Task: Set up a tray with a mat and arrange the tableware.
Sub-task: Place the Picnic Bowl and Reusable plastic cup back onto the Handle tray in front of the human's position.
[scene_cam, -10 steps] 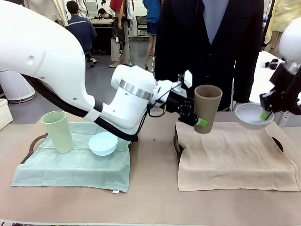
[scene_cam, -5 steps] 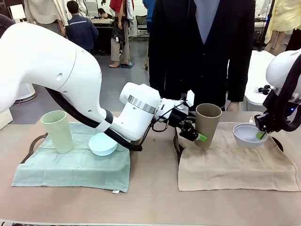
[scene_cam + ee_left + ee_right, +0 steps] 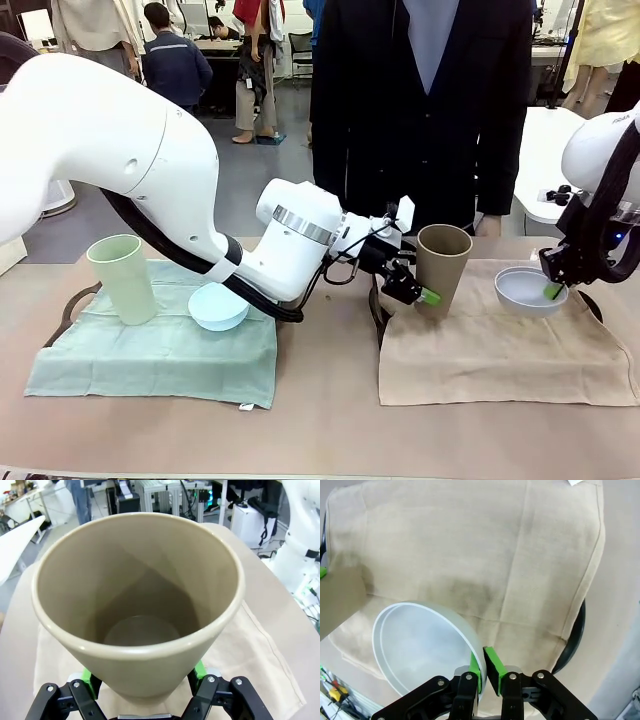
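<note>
Front view: two cups and two bowls on the surface (image 3: 320, 430), plus two mats, each over a dark tray. The left claw (image 3: 412, 287) is clamped on the lower side of the brown cup (image 3: 441, 268), which stands at the far-left corner of the tan mat (image 3: 500, 350). Off to the left, beside that claw's arm, sit the pale green cup (image 3: 122, 277) and the light blue bowl (image 3: 219, 305) on the green mat (image 3: 160, 350). The right claw (image 3: 553, 289) pinches the rim of the white bowl (image 3: 525, 290), low on the tan mat. A person in a dark suit (image 3: 420, 100) stands across the surface.

Left wrist view: the brown cup's open mouth sits right above the claw (image 3: 145, 680), a green pad (image 3: 89, 679) pressed on each side.

Right wrist view: the claw (image 3: 486, 669) is nearly shut, green pads gripping the white bowl's (image 3: 420, 650) rim, bowl to its left, one edge of a tray (image 3: 572, 640) peeking out to its right.
</note>
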`<state>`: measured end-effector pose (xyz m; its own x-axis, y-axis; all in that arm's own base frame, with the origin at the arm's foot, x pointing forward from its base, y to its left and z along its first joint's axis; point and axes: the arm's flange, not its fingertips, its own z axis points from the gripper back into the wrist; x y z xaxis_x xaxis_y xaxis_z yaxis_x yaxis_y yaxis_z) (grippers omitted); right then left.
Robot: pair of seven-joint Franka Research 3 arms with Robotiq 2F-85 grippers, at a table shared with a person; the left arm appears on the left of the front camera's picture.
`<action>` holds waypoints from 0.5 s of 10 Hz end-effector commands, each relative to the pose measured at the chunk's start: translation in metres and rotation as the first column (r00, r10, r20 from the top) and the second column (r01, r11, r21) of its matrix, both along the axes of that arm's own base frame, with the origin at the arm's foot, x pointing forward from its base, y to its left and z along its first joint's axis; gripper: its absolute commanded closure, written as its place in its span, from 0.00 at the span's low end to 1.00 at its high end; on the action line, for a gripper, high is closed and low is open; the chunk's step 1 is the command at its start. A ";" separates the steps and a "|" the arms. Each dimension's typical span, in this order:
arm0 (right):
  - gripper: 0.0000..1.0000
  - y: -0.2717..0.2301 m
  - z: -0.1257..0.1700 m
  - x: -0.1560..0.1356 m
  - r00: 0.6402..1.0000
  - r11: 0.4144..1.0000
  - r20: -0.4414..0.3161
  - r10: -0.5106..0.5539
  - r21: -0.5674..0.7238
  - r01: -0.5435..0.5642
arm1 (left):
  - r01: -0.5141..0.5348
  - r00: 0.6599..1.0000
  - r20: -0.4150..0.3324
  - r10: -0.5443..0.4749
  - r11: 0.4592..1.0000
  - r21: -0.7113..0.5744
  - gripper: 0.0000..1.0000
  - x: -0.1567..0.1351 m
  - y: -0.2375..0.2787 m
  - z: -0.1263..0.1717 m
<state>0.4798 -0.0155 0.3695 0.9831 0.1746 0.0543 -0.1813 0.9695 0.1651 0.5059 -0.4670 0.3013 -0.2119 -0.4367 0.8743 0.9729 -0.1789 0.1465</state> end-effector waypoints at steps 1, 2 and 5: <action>0.93 0.000 -0.015 0.005 1.000 0.999 0.001 0.031 -0.015 -0.031 | 0.057 0.998 0.042 -0.054 0.997 -0.051 0.18 0.003 -0.004 -0.006; 0.93 0.001 -0.023 0.007 0.999 0.999 -0.013 0.036 -0.017 -0.036 | 0.063 0.998 0.026 -0.061 0.996 -0.060 0.18 0.006 -0.005 -0.011; 0.37 -0.002 -0.034 0.008 0.998 0.998 -0.034 0.049 -0.027 -0.050 | 0.071 0.997 -0.004 -0.071 0.995 -0.068 0.00 0.011 -0.006 -0.021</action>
<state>0.4839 -0.0119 0.3370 0.9798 0.1999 0.0060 -0.1981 0.9664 0.1635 0.5115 -0.4735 0.2799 -0.2290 -0.3912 0.8914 0.9622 -0.2298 0.1464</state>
